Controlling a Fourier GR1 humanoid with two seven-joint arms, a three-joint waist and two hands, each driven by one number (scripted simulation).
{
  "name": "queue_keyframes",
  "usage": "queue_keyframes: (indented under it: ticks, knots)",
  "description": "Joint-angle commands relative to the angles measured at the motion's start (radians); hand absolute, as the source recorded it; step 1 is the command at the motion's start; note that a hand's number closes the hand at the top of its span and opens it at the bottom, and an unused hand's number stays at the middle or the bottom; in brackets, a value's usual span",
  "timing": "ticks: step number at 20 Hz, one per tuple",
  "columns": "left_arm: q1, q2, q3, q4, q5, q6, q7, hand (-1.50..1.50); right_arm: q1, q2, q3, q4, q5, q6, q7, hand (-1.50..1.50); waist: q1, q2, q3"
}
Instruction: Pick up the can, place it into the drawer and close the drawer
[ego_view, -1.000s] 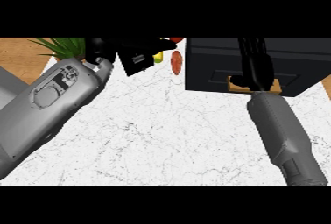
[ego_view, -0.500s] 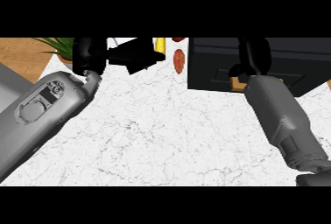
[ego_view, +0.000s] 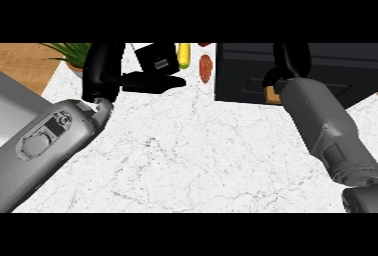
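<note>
Head view, my left hand (ego_view: 111, 70) up by the plant (ego_view: 72, 51), thumb out, fingers relaxed, holding nothing, my right hand (ego_view: 289, 62) over the dark drawer (ego_view: 244, 75), fingers hidden, can't tell its grip, can not visible to me.

You see two smooth grey forearms with rounded casings, each ending in a black wrist section and a black hand. The left forearm (ego_view: 52, 145) carries a recessed panel with a round disc and small dark fittings. The right forearm (ego_view: 325, 125) is plain grey, with a ridged joint near its lower end.
</note>
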Motion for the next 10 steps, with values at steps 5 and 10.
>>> queue_keyframes:
  ticks: [5, 10]
  knots:
    - [0.076, 0.044, 0.034, -0.043, 0.010, -0.043, -0.032, -1.50, -0.094, 0.048, -0.148, -0.031, -0.175, 0.018, -0.126, -1.50, 0.030, 0.008, 0.004]
    - [0.082, 0.012, 0.025, -0.041, -0.004, -0.023, -0.031, -1.50, -0.123, 0.095, -0.250, -0.057, -0.295, 0.054, -0.212, -1.50, 0.008, 0.002, 0.006]
